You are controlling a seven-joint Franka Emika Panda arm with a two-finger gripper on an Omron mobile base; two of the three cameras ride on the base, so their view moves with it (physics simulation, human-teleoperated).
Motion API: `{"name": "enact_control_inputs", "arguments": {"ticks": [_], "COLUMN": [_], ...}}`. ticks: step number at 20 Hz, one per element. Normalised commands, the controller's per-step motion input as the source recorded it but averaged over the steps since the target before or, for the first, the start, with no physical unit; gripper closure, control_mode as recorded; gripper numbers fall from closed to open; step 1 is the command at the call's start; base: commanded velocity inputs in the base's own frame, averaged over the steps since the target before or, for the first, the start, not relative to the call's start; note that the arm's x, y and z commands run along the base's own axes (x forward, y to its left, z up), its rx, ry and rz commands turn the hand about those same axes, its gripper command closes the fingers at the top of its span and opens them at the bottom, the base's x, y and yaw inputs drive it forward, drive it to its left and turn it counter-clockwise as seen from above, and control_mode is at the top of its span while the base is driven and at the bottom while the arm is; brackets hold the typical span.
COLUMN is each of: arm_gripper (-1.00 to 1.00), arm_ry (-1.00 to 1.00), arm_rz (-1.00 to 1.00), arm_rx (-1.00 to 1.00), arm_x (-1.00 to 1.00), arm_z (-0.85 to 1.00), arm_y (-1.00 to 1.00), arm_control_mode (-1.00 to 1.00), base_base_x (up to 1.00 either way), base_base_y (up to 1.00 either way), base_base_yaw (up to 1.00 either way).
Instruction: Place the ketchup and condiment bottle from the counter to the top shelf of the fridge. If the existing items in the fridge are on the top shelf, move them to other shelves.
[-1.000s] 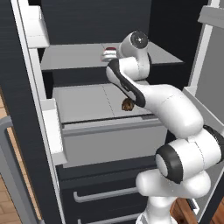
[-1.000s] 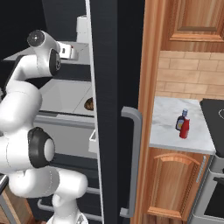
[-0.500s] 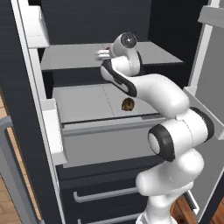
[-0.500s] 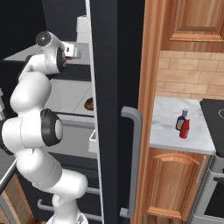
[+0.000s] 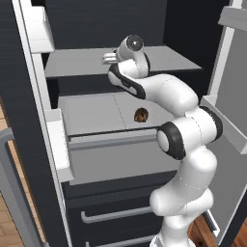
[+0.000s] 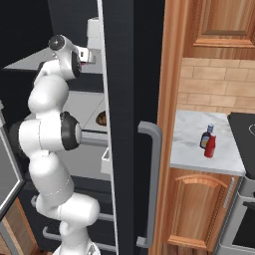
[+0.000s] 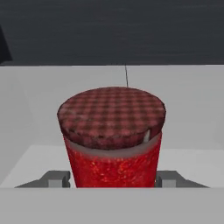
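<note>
The red can [image 7: 111, 140] stands upright on the fridge's top shelf [image 5: 77, 62], between the finger tips [image 7: 56, 179] of the hand [image 7: 111, 180]; a pinch this low could tip it, or it could slip on lifting; whether the part-spread tips touch it, I cannot tell.

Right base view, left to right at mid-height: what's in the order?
White arm → brown lumpy item on the lower fridge shelf → grey fridge door handle → condiment bottle → ketchup on the counter → black stovetop.
</note>
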Motion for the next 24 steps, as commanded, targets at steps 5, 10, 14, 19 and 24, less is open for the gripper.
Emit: {"name": "enact_control_inputs", "arguments": {"ticks": [5,10,14,19,24], "arm_gripper": [1.00,1.00,1.00,1.00,1.00], "arm_ry": [0.00,-0.17,-0.69,-0.58,-0.08], "arm_rz": [0.00,0.00,0.08,0.05,0.01], "arm_rx": [0.00,0.00,0.03,0.00,0.00], "arm_x": [-0.02,-0.56,-1.00,-1.00,-1.00], "arm_z": [0.00,0.00,0.14,0.42,0.18], "arm_y": [0.00,0.00,0.00,0.00,0.00], "arm_control_mode": [-1.00,-1.00,-1.00,-1.00,-1.00], "base_base_x": [0.00,0.00,0.00,0.00,0.00], "base_base_y": [0.00,0.00,0.00,0.00,0.00], "base_base_yaw": [0.00,0.00,0.00,0.00,0.00]}}
